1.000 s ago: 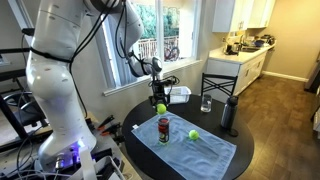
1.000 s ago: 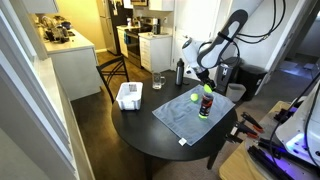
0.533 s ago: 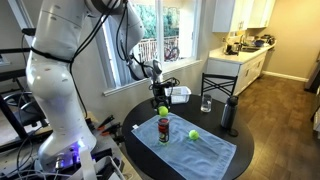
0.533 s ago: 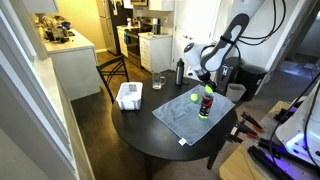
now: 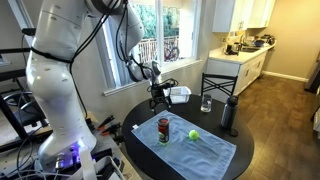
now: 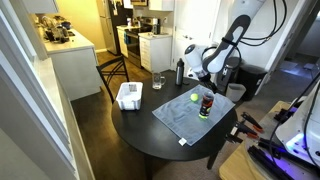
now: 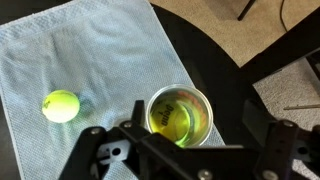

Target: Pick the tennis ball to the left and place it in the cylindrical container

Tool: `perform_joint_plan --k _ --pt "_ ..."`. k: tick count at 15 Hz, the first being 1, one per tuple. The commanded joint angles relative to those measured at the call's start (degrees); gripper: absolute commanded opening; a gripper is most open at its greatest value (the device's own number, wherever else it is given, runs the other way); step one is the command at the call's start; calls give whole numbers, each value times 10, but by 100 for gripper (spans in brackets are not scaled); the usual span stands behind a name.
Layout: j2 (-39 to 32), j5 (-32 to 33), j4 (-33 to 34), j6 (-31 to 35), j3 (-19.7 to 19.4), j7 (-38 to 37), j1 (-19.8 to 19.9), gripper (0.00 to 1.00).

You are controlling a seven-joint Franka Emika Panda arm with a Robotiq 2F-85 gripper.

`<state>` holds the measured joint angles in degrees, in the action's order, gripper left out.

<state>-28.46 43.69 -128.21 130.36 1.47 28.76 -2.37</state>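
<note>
In the wrist view a yellow-green tennis ball (image 7: 178, 121) lies inside the dark-red cylindrical container (image 7: 205, 103), seen through its open top. My gripper (image 7: 190, 160) hangs straight above the can, open, its fingers (image 7: 95, 150) wide apart with nothing between them. A second tennis ball (image 7: 60, 105) rests on the blue towel (image 7: 70, 45) beside the can. In both exterior views the gripper (image 5: 157, 99) (image 6: 207, 84) hovers a little above the container (image 5: 164, 130) (image 6: 205, 105), and the loose ball (image 5: 193, 133) (image 6: 194, 97) sits close by.
The round dark table (image 5: 140, 140) also holds a tall dark bottle (image 5: 229, 115), a drinking glass (image 5: 206, 103) and a white basket (image 6: 129, 96). A chair (image 5: 220, 85) stands behind the table. The blue towel (image 5: 205, 152) covers the table's near part.
The gripper has opened. The tennis ball it held above the can has dropped out of its fingers and now lies inside the can.
</note>
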Motion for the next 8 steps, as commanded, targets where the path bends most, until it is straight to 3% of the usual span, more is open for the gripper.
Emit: perform_joint_plan --k 1,8 --pt "11 15 -20 19 4 -21 6 100" --pt "0 3 0 0 8 -3 7 100"
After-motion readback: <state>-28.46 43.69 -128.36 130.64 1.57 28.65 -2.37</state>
